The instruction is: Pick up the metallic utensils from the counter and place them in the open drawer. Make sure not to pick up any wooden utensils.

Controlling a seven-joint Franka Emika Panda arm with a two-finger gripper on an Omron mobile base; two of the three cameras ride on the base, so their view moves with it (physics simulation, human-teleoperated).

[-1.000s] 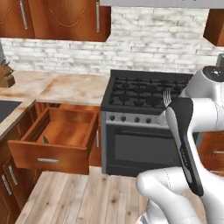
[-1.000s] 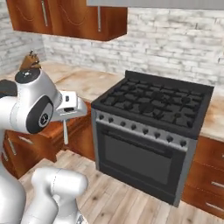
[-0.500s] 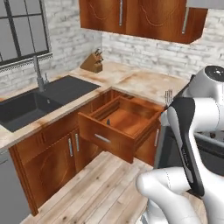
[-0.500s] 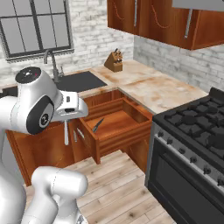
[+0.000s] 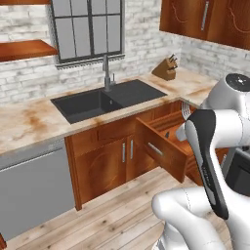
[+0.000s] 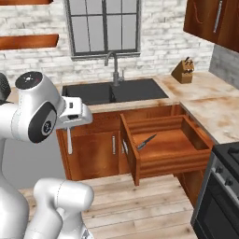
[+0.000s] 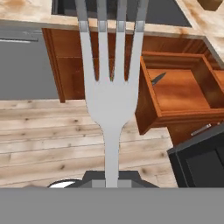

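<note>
Silver-grey and slim, the metal fork (image 7: pixel 112 100) stands clamped by its handle in the robot's two-finger gripper (image 7: pixel 112 180), whose jaws are closed tight on it, tines pointing away from the hand. In the right base view the fork hangs below the white hand (image 6: pixel 70 139), out in front of the cabinet doors under the black sink (image 6: pixel 114 91), well apart from the wide reddish-brown wooden drawer (image 6: pixel 161 161).

That drawer stands pulled out beneath the marbled beige stone counter (image 6: pixel 212 109), near the counter's inner corner. A small black-handled kitchen knife (image 6: pixel 146 141) already lies inside it, close to the drawer's front left corner, so the fork is judged to be the last metal piece to deliver.

To do this step well, bring the hand over the open middle or right of the drawer floor, clear of the knife. Lower it until the fork is just above the wood, tilt the fork nearer to flat, and only then part the jaws. Keep the tines from catching the drawer's front wall or the counter edge above its back.
</note>
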